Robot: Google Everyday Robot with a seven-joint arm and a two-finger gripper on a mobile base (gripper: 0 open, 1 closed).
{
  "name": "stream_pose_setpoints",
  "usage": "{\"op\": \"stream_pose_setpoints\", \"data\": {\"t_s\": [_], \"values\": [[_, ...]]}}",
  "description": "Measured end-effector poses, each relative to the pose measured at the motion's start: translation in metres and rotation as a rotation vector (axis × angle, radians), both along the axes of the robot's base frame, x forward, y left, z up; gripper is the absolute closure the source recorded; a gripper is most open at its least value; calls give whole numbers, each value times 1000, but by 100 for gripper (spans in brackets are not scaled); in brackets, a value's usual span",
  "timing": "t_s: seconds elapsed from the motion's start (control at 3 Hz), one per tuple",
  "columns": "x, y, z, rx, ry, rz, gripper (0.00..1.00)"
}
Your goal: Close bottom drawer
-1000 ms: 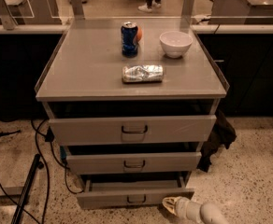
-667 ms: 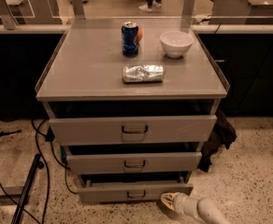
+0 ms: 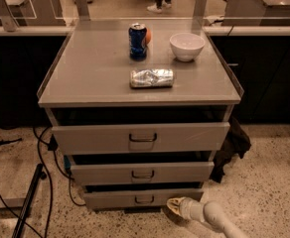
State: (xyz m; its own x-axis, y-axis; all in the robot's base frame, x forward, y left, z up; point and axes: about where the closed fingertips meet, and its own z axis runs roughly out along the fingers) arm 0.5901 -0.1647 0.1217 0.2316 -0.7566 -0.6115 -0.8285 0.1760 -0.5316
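The bottom drawer (image 3: pixel 110 199) is the lowest, narrowest grey front panel of the cabinet, with a small dark loop handle (image 3: pixel 144 199). It stands slightly pulled out, with a dark gap above it. My gripper (image 3: pixel 174 207), pale on a white arm (image 3: pixel 215 219) coming from the lower right, is low near the floor, right at the drawer front's lower right part, just right of the handle.
Above are the mid-sized drawer (image 3: pixel 142 173) and the widest top drawer (image 3: pixel 141 138), both partly open. On the cabinet top (image 3: pixel 85 78) stand a blue can (image 3: pixel 137 41), a white bowl (image 3: pixel 186 46) and a silver can lying on its side. Cables (image 3: pixel 40 152) and a black pole (image 3: pixel 28 202) lie on the floor at left.
My gripper has moved left and toward the cabinet along the floor. The bottom drawer's front has gone back a little and sticks out less than before.
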Motion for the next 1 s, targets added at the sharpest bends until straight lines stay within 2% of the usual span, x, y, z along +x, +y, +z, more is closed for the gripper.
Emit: {"op": "stream_pose_setpoints", "data": {"t_s": [0.33, 0.67, 1.0], "values": [[16, 6, 1, -12, -4, 9, 100], [14, 6, 1, -12, -4, 9, 100], [1, 5, 3, -9, 71, 34, 100]]}}
